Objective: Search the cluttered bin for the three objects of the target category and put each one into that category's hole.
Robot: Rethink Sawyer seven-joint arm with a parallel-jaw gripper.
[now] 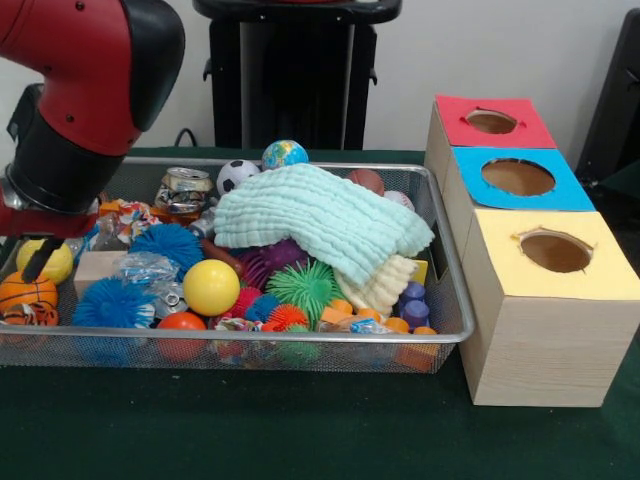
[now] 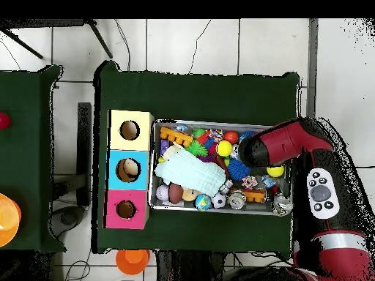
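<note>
My arm (image 1: 85, 95) reaches over the wire bin (image 1: 440, 250) on the green table (image 1: 300, 440), the end effector (image 1: 40, 262) dipping in at the bin's 9 o'clock edge in the front view. Whether it is released or clenched I cannot tell; only a dark tip shows beside a yellow ball (image 1: 52, 262) and an orange basketball (image 1: 25, 297). A pale green cloth (image 1: 320, 220) lies draped across the bin's centre, over spiky balls and a green spiky ball (image 1: 303, 287). At 12 o'clock along the far rim sit a soccer ball (image 1: 236, 174), a globe ball (image 1: 285, 154) and a crushed can (image 1: 186, 187). At the bin's 3 o'clock stand three wooden boxes, touching in a row, each with a round hole: red-topped (image 1: 520, 127), blue-topped (image 1: 470, 170) and yellow-topped (image 1: 590, 240). From overhead, only the box's bare inside shows through the blue box's hole (image 2: 128, 170).
</note>
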